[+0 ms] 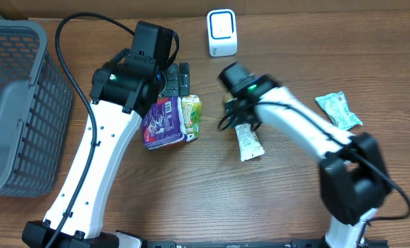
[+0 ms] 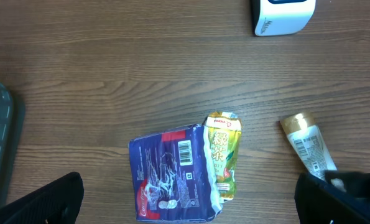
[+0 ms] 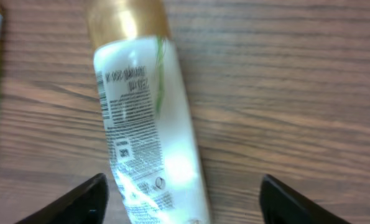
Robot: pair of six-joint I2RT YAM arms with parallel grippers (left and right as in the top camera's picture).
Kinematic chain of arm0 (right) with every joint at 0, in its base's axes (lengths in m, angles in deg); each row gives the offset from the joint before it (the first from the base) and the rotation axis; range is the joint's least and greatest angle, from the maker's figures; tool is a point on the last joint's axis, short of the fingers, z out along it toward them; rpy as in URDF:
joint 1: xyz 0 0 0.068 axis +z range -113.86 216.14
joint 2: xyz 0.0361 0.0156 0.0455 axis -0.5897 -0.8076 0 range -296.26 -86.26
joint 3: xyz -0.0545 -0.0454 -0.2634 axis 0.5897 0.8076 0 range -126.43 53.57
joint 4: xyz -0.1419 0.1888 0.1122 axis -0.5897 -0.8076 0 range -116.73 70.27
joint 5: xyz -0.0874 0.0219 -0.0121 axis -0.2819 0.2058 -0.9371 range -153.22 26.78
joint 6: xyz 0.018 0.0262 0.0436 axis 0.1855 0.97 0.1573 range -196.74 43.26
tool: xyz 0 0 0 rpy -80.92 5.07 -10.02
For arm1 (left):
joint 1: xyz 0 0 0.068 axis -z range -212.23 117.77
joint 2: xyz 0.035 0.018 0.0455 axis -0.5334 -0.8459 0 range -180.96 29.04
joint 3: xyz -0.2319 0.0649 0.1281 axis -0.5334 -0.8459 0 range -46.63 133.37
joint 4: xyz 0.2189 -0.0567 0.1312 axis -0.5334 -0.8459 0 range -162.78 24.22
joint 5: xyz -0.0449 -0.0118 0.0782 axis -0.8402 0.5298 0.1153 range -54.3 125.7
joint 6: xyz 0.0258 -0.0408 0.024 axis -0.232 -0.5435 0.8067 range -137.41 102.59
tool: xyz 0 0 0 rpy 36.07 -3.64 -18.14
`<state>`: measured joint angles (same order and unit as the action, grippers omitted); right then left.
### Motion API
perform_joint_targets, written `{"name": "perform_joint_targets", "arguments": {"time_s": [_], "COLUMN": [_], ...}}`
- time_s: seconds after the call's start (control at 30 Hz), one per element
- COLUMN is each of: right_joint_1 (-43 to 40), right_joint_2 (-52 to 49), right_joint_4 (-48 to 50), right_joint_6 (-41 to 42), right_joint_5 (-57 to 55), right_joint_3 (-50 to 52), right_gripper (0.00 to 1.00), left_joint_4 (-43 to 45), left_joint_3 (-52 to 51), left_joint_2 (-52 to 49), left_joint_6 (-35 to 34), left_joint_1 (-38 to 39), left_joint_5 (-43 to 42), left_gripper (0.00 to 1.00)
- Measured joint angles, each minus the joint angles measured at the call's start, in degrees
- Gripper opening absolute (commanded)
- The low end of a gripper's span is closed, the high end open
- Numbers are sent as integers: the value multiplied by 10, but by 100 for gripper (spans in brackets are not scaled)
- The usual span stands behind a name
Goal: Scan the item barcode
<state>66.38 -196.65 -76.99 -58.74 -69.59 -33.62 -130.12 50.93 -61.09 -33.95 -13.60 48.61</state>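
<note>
Nearest the lens, a white plastic tube with a gold cap (image 3: 144, 124) lies flat on the wooden tabletop (image 3: 284, 93), between the released jaws of the right gripper (image 3: 185, 199). It sits just beside the jaw on the picture's left, with bare wood before the other, and its cap points away from the wrist.

Left to right from overhead:
- A grey plastic mesh basket (image 1: 18, 103) stands at the tabletop's edge.
- The left gripper (image 2: 188, 190), jaws spread wide and grasping nothing, hangs above a purple foil pack (image 2: 169, 177) with its barcode facing up. A green-and-yellow pouch (image 2: 224, 155) lies against the pack's right side.
- A white box-shaped scanner with a blue outline (image 1: 222, 32) sits at the far edge.
- The tube lies apart from the scanner, on its near side.
- A teal sachet (image 1: 339, 110) lies furthest right.
</note>
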Motion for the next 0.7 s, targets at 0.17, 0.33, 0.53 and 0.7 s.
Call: {"name": "perform_joint_targets", "arguments": {"time_s": [0.17,0.33,0.53,0.7], "right_joint_1": [-103,-164,-147,-117], "right_joint_2": [16,7,-43,-70], "right_joint_4": [-9,-7,12,21], "right_joint_6": [-90,-157,-183,-189], "right_joint_5": [163,305,368,382], "right_joint_3": [-5,11,45,62], "right_gripper": [93,94,96,96], "left_joint_4": [0,0,0,0], "left_joint_3": [0,0,0,0], "left_joint_2": [0,0,0,0], "left_joint_6": [0,0,0,0], "left_joint_1": [0,0,0,0], "left_joint_5": [0,0,0,0], "left_gripper": [100,100,100,100]}}
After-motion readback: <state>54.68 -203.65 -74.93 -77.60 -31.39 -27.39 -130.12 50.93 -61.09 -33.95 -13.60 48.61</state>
